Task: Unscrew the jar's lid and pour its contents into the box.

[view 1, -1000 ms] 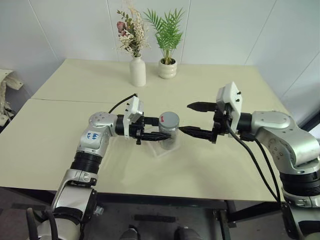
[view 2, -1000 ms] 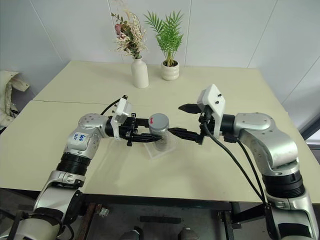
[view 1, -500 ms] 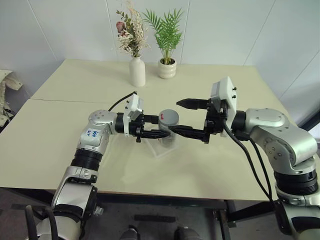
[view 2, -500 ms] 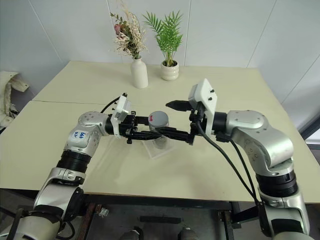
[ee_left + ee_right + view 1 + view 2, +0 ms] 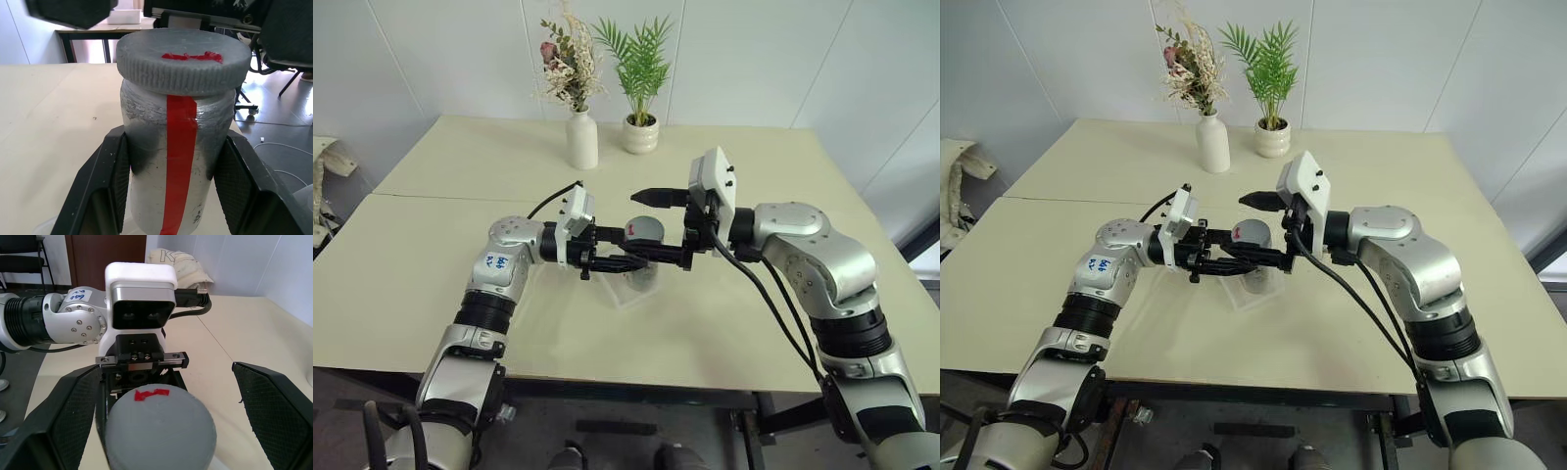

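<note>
Handwritten blue marks on white sticker (image 5: 494, 262) on my left arm, too small to read. In right wrist view same sticker (image 5: 78, 295) seems to say "349", unsure. No other text legible.

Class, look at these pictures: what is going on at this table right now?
A two-armed robot is working on a jar. Its left gripper is shut on the jar's body and holds it above a clear box on the table. The right gripper is open, one finger on each side of the lid, not yet closed on it. The lid is on the jar, so nothing has been poured. A vase and a plant pot stand at the back.
</note>
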